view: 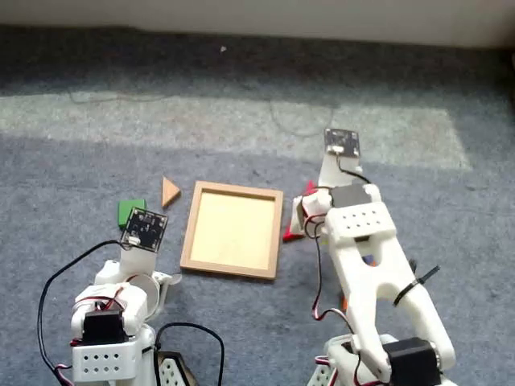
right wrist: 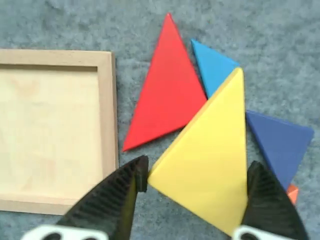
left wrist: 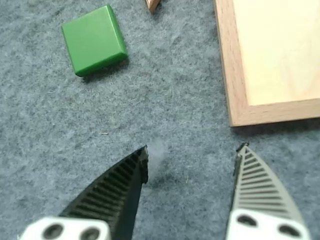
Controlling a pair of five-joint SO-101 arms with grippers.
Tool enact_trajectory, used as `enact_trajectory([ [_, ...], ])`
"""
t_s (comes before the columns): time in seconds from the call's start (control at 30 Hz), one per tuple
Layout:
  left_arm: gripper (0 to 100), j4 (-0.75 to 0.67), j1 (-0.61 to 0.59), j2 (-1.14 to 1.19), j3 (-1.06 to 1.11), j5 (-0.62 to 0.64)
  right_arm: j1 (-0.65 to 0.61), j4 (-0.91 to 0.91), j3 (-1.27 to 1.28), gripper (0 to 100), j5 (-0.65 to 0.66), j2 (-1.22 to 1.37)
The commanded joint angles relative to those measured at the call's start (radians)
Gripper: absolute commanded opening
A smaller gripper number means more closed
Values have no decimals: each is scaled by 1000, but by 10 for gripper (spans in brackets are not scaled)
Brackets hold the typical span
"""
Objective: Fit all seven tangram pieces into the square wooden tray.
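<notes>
- I'm hanging my right gripper (right wrist: 197,172) over the loose pile just beside the square wooden tray (right wrist: 107,110). The jaws are spread wide, one tip to each side of the big yellow triangle (right wrist: 210,150). The pads are touching it, and it is looking clamped.
- That yellow piece is held up above the pile, hiding parts of the large red triangle (right wrist: 167,95), the light blue triangle (right wrist: 212,62) and the dark blue triangle (right wrist: 280,142). I'm judging it already taken, since it is held between my tips.
- A small orange corner (right wrist: 291,192) is peeking out past the dark blue piece; I can't make out its shape.
- My left gripper (left wrist: 192,155) is hovering low over bare grey carpet (left wrist: 175,100) near a corner of the tray, jaws wide and gripping nothing. The green square block (left wrist: 94,40) and the tip of the tan wooden triangle (left wrist: 152,4) are lying farther out. I'd say this arm is sitting clear to leave the tray open.
- The tray is lying flat between my arms with its floor bare, so every piece is waiting outside it.
- The red triangle's near point is sitting close to the raised rim. Anything I carry across is needing a lift over that edge, with open floor beyond it.
</notes>
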Motion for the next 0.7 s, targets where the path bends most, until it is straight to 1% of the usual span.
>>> enact_trajectory([
  [0.0, 284, -3, -8, -44, -7, -8, -62, 4, -8, 270, 14, -84],
  [0.07, 284, -3, -8, -44, -5, -8, -117, 2, -8, 270, 46, -85],
  [0.17, 284, -3, -8, -44, -5, -8, -199, -1, -8, 270, 147, -85],
  [0.23, 284, -3, -8, -44, -5, -8, -239, -47, -10, 270, 207, -85],
  [0.47, 284, -3, -8, -44, -5, -8, -306, -325, -1, 270, 503, -84],
  [0.57, 284, -3, -8, -44, -5, -8, -337, -377, -7, 270, 563, -58],
  [0.67, 284, -3, -8, -44, -5, -8, -363, -381, -8, 270, 609, 36],
])
